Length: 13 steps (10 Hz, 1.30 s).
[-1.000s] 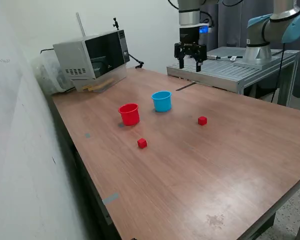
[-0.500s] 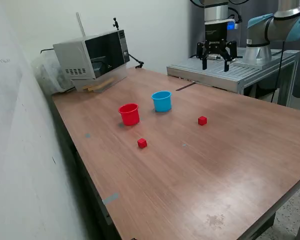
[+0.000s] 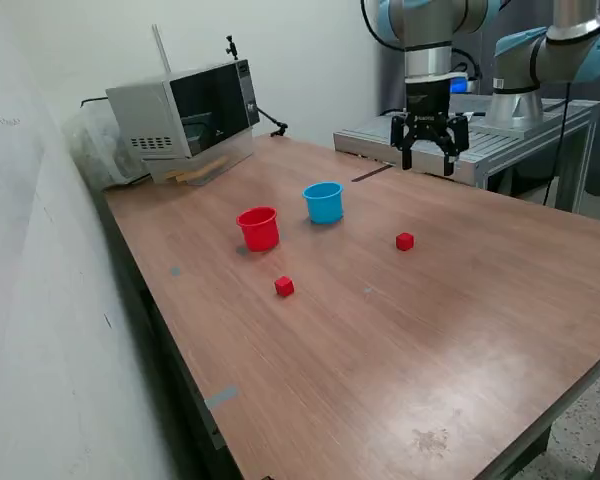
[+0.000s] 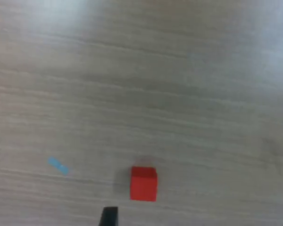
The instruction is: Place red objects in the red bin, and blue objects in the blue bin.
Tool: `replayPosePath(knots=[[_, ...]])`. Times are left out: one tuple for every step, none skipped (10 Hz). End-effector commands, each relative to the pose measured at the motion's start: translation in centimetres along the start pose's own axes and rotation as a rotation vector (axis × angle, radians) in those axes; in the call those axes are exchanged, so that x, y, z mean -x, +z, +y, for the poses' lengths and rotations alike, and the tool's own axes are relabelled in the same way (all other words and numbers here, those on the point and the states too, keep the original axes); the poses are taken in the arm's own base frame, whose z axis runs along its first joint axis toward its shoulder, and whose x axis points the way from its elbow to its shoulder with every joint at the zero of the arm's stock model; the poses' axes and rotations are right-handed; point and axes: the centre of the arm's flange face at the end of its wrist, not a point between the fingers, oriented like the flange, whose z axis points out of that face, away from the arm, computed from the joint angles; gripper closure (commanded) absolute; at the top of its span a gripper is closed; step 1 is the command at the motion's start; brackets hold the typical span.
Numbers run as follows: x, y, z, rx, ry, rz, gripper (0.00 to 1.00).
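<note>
The gripper (image 3: 430, 160) hangs above the far part of the wooden table (image 3: 460, 330), its two fingers spread apart and holding nothing. One red cube (image 3: 405, 241) lies on the table below it and nearer to the camera, not between the fingers. In the wrist view this cube (image 4: 143, 183) sits close to the dark fingertips (image 4: 109, 216), beside a small blue tape mark (image 4: 58, 165). The second red cube (image 3: 284, 287) lies well apart, in front of the red bin (image 3: 259, 228). The blue bin (image 3: 323, 202) stands upright just beside the red bin.
</note>
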Motion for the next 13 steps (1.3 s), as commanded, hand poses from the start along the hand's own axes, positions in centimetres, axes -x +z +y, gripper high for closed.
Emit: replayPosePath(knots=[[1.2,4.6,2.7,-0.002,0.058,0.0,0.0],[1.4,5.9,3.1,-0.005,0.06,0.0,0.0],[1.5,7.3,3.4,-0.021,0.061,-0.002,0.0],[1.5,8.3,3.7,-0.025,0.062,-0.002,0.0],[1.6,9.4,3.9,-0.028,0.063,-0.001,0.0],[1.6,10.1,4.0,-0.034,0.063,-0.001,0.0],[1.7,10.9,4.1,-0.036,0.063,-0.001,0.0],[1.9,11.5,4.1,-0.044,0.066,-0.003,0.0],[2.2,11.9,4.2,-0.047,0.071,-0.005,0.0],[2.5,11.9,4.4,-0.04,0.075,-0.008,0.0],[3.3,11.9,4.5,-0.04,0.087,-0.009,0.0],[3.3,12.0,4.5,-0.041,0.088,-0.009,0.0],[3.3,12.0,4.4,-0.043,0.088,-0.009,0.0]])
